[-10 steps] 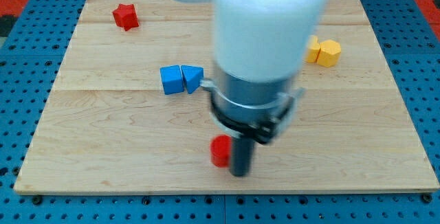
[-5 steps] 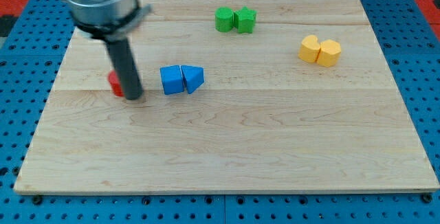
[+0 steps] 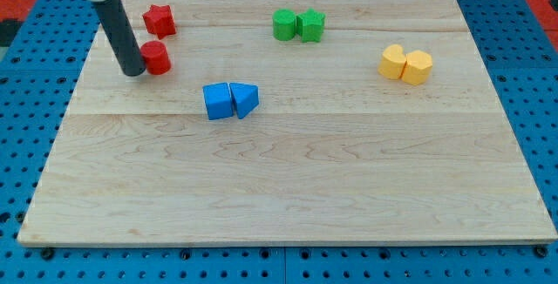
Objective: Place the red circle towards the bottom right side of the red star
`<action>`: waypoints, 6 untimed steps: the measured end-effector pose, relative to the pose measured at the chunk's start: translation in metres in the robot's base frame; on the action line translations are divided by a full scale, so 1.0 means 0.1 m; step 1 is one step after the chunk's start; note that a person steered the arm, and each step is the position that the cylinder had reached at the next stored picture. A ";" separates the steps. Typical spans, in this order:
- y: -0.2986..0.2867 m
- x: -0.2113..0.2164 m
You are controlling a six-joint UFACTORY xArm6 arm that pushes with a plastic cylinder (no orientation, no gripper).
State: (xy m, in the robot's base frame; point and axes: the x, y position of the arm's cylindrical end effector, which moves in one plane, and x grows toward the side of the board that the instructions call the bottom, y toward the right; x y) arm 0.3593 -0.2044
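Gripperless rod: my tip (image 3: 134, 71) touches the red circle's (image 3: 157, 58) left side.
Circle sits just below the red star (image 3: 159, 21); nudge it gently rightward, stopping before overshooting.

My tip (image 3: 133, 71) is black, and touching it on the view's right is the bright red circle (image 3: 157, 58). Just above that, same red on the red star (image 3: 159, 20). Further right: two blue blocks (image 3: 230, 100), two green ones (image 3: 297, 24), two yellow ones (image 3: 406, 64). Pale wood-grain board (image 3: 288, 179) on a blue pegboard (image 3: 17, 145).
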 end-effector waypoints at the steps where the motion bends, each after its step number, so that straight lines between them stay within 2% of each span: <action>1: 0.11 0.13; 4: 0.42 -0.39; 6: 0.59 -0.39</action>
